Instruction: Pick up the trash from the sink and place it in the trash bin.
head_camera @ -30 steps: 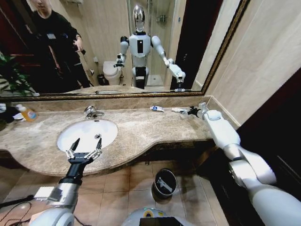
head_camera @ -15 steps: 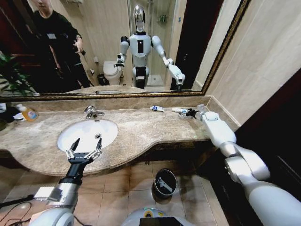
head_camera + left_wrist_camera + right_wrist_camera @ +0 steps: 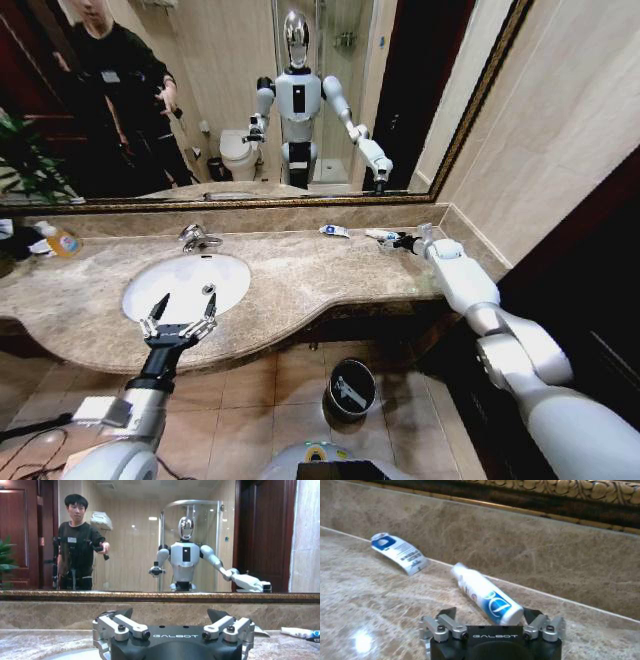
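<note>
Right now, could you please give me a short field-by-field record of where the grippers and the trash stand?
right gripper: open, at the back of the countertop, fingers either side of the tube's near end
white-and-blue tube: lying on the marble by the backsplash
white-and-blue wrapper: lying beyond the tube, untouched
left gripper: open, hovering at the front rim of the sink
trash bin: on the floor under the counter

Arms: glossy white shells, segmented, dark joints. Left gripper (image 3: 181, 311) and right gripper (image 3: 490, 623): black housing lettered GALBOT, silver finger links with black screws. Mirror shows white torso, chrome oval head.
</note>
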Robot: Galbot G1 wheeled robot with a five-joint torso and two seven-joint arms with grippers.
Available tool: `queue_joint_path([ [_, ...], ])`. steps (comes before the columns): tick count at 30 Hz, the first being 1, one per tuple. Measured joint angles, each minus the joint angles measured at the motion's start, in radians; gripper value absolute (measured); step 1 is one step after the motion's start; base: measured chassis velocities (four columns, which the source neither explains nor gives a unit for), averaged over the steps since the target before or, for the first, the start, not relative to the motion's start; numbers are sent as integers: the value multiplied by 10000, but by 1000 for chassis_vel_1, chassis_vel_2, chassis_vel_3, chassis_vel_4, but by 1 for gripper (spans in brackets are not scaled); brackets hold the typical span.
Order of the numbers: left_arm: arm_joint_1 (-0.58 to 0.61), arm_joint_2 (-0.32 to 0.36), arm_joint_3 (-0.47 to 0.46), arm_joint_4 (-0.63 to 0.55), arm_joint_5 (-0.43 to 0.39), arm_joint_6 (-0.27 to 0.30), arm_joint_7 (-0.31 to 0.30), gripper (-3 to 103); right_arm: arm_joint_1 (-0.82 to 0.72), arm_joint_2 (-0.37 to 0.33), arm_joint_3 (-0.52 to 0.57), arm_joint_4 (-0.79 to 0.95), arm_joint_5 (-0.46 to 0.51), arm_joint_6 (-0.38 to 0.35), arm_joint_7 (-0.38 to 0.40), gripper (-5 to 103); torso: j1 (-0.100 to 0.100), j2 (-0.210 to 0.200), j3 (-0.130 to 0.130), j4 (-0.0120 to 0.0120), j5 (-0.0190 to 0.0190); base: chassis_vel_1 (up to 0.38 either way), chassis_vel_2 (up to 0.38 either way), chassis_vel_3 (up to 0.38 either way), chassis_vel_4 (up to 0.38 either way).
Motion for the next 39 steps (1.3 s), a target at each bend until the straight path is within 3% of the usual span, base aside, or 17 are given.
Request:
queue_joint_path([
  [7, 1, 0, 0, 0, 0, 0, 0, 100, -835, -261, 12, 1268, 414, -142, 320, 57, 0, 0, 0, 0, 0, 0, 0, 0, 0],
  [9, 0, 0, 0, 0, 0, 0, 0, 100, -924, -269, 10, 1408, 485, -194, 440, 57, 0, 0, 0, 0, -3, 0, 0, 0, 0],
  [10, 0, -1, 0, 0, 0, 0, 0, 100, -1004, -252, 8, 1484, 524, -212, 589, 47, 0, 0, 0, 0, -2, 0, 0, 0, 0],
  [12, 0, 0, 0, 0, 0, 0, 0, 100, -1041, -221, 8, 1504, 534, -216, 677, 47, 0, 0, 0, 0, -2, 0, 0, 0, 0],
  [15, 0, -1, 0, 0, 0, 0, 0, 100, -1142, -65, 24, 1558, 583, -219, 1047, 33, -2, 1, -2, -3, -6, 0, 0, 0, 0],
  [21, 0, 0, 0, 0, 0, 0, 0, 100, -1234, 57, 55, 1644, 706, -218, 1388, 30, -3, 2, -2, -5, -5, 0, 0, 0, 0],
  [26, 0, -1, 0, 0, 0, 0, 0, 100, -1681, -32, 112, 2440, 1309, -354, 1960, 30, 4, 0, 2, 8, 6, 0, 0, 0, 0],
  [33, 1, 0, 0, 0, 0, 0, 0, 100, -3231, -894, 279, 5155, 2382, -892, 2738, 30, 2, 0, 0, 1, 2, 0, 0, 0, 0],
  [39, 0, 0, 1, 0, 0, 0, 1, 100, -4369, -1600, 611, 6739, 2659, -928, 2982, 30, -1, 0, -1, 1, 1, 0, 0, 0, 0],
])
